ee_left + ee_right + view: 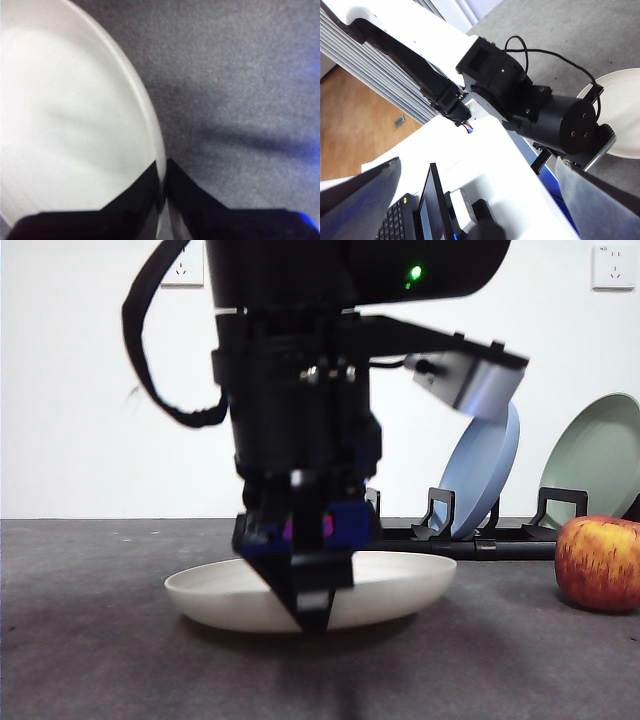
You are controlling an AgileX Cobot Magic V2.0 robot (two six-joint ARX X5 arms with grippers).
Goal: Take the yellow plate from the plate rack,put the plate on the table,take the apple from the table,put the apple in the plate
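Note:
The yellow plate [400, 585] lies low on the table [90, 640] in the middle of the front view, in front of the plate rack [470, 543]. My left gripper [310, 612] comes down from above and is shut on the plate's near rim. The left wrist view shows its jaws [164, 172] pinching the rim of the plate [65, 125]. The apple [600, 562] stands on the table at the right edge. My right gripper [477, 165] is open and empty, held away from the table; its view shows the left arm [545, 115] and part of the plate [625, 115].
A blue plate [487, 475] and a pale green plate [600, 455] stand upright in the rack behind. A laptop [415, 215] on a white desk shows in the right wrist view.

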